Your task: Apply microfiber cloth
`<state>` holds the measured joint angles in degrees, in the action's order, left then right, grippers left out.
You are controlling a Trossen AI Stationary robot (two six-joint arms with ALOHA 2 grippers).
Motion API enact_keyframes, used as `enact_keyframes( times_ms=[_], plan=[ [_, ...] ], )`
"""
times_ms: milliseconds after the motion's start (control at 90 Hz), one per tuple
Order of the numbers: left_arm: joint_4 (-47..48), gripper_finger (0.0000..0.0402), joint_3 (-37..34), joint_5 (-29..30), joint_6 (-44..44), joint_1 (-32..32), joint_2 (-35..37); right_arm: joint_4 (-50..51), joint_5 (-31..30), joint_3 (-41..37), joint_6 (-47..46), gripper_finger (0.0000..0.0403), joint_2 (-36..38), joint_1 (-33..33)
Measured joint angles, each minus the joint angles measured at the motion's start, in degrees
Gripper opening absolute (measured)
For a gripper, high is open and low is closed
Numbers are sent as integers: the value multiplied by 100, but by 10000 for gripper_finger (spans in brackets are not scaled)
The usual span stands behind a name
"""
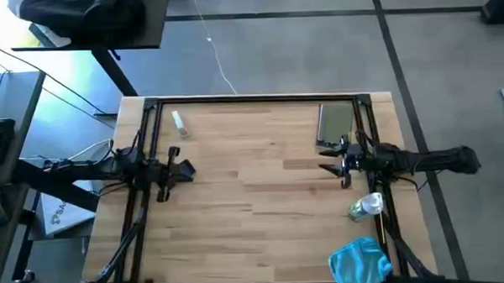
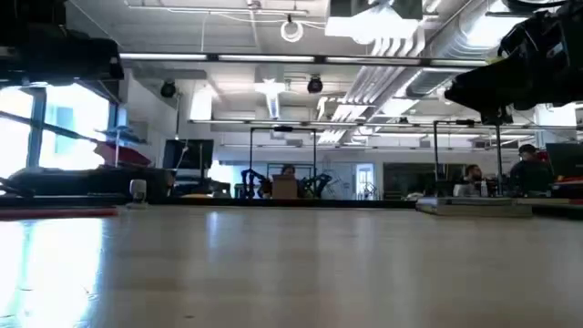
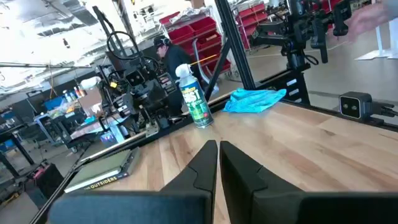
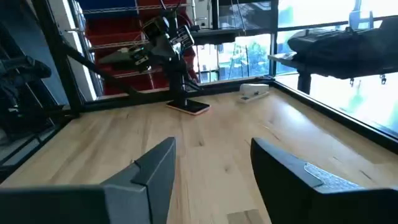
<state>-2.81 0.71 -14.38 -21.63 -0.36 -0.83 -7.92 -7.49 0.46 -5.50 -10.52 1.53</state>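
left gripper [image 1: 188, 170] hangs over the table's left side, fingers pressed together | right gripper [image 1: 327, 161] over the right side, fingers spread wide, holding nothing | microfiber cloth [image 1: 360, 263] rumpled at the near right corner, spray bottle [image 1: 365, 207] just beside it

the microfiber cloth [image 1: 360, 262] is running off the bottom edge in the high view, beside the spray bottle [image 1: 365, 207], whose label print is blurring beyond reading.
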Motion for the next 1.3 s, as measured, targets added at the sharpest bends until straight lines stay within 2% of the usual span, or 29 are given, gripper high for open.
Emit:
enact_keyframes(
  times_ms=[567, 711, 833, 978, 1111, 1200, 1300],
  plan=[
    [-9, 0, 0, 5, -93, 0, 1, -215, -13, -1, 392, 177, -2, 1],
    [-7, 0, 0, 14, -628, 0, -1, -1185, -130, 19, -589, 177, 1, -10],
    [-12, 0, 0, 14, -782, 0, 1, -1461, -316, 433, -1585, 177, 1, -45],
    [-449, 0, -4, 5, -17, 0, -6, -971, 69, 1018, -2407, 177, 2, -43],
    [-1272, 0, -4, 5, 1509, 0, -8, -800, 799, 1437, -2699, 177, 2, -41],
    [-1676, 0, -2, -7, 2265, 0, -8, -789, 1083, 1570, -2646, 177, 2, -41],
    [-1863, 0, -2, -55, 2707, -10, -8, -764, 1048, 1638, -2072, 177, -33, -41]
  ],
)
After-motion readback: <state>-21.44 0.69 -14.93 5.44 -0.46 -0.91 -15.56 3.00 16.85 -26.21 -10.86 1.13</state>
